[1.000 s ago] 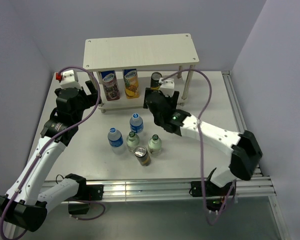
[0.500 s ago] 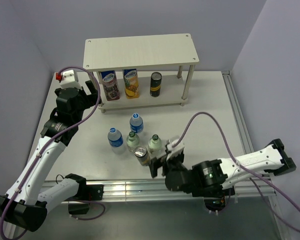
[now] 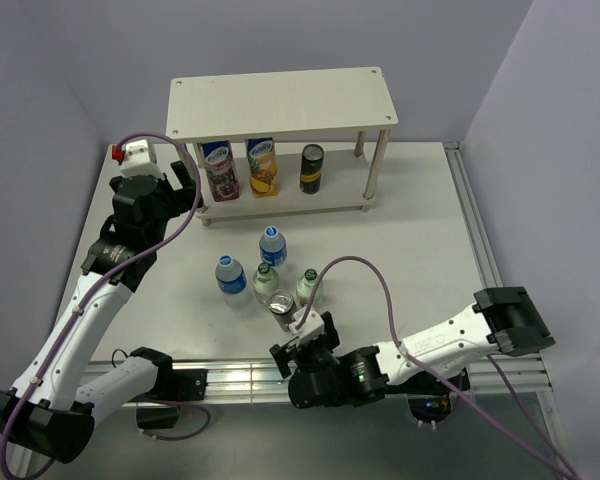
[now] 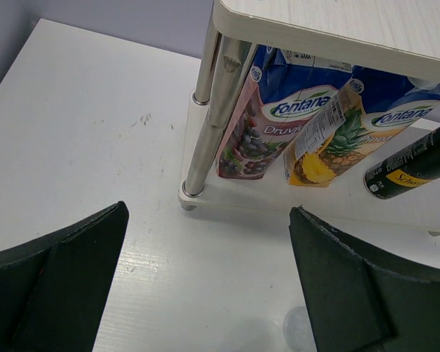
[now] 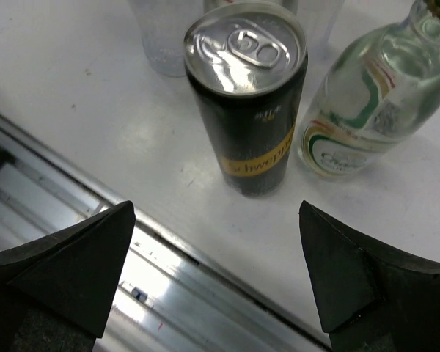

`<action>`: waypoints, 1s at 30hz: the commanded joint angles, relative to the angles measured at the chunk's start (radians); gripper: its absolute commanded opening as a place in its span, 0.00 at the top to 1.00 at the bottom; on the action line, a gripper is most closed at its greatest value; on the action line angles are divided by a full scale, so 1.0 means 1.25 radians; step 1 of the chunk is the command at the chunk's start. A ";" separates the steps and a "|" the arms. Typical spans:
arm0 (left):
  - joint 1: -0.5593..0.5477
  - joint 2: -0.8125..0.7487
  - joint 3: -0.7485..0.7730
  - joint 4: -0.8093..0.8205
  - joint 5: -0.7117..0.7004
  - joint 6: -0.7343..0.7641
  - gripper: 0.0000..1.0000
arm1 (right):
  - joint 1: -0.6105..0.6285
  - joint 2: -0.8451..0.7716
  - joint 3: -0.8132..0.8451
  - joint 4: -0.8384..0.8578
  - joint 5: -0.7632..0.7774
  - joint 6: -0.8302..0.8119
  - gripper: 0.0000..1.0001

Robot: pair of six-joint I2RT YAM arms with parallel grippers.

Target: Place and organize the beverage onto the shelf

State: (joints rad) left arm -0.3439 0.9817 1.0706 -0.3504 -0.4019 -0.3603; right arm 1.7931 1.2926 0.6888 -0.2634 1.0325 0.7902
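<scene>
The shelf [image 3: 280, 100] stands at the back of the table. One dark can [image 3: 312, 168] stands on its lower board [image 4: 279, 199]. On the table in front are two blue-labelled plastic bottles [image 3: 272, 243] [image 3: 230, 275], two green glass bottles [image 3: 266, 281] [image 3: 309, 287] and a second dark can [image 3: 283, 309]. My right gripper [image 3: 302, 340] hangs low at the near edge, open, facing that can [image 5: 248, 95], with a glass bottle [image 5: 367, 95] to the can's right. Open and holding nothing, my left gripper [image 3: 190, 188] waits by the shelf's left end.
Two tall printed cartons [image 3: 220, 170] [image 3: 263, 166] stand on the lower board left of the can. A shelf post [image 4: 205, 117] is just ahead of my left gripper [image 4: 205, 220]. An aluminium rail [image 5: 169, 279] runs along the near edge under my right gripper [image 5: 216, 242].
My right arm has left the dark can on the shelf's lower board and swung back to the near edge, down in front of the can on the table. The left arm has not moved.
</scene>
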 commanded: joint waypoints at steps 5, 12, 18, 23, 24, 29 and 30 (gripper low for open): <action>-0.002 0.000 0.009 0.012 -0.010 0.010 0.02 | -0.109 0.100 -0.029 0.330 -0.007 -0.162 0.00; -0.002 0.004 0.009 0.012 -0.007 0.011 0.02 | -0.164 0.182 0.004 0.447 -0.037 -0.259 0.00; -0.002 0.002 0.009 0.013 -0.004 0.011 0.02 | -0.184 0.204 0.012 0.468 -0.027 -0.270 0.01; -0.002 0.004 0.009 0.012 0.000 0.010 0.02 | -0.197 0.214 0.014 0.482 -0.011 -0.276 0.04; -0.002 0.004 0.010 0.012 0.000 0.010 0.02 | -0.200 0.218 0.014 0.483 -0.011 -0.274 0.05; -0.002 0.006 0.009 0.012 0.001 0.011 0.02 | -0.213 0.237 0.014 0.486 0.016 -0.264 0.31; -0.002 0.007 0.007 0.013 0.001 0.011 0.02 | -0.216 0.238 0.012 0.488 0.013 -0.263 0.35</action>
State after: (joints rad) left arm -0.3439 0.9882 1.0706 -0.3504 -0.4011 -0.3599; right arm 1.5341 1.5726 0.6743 0.3012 1.0058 0.4454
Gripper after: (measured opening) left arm 0.983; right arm 0.695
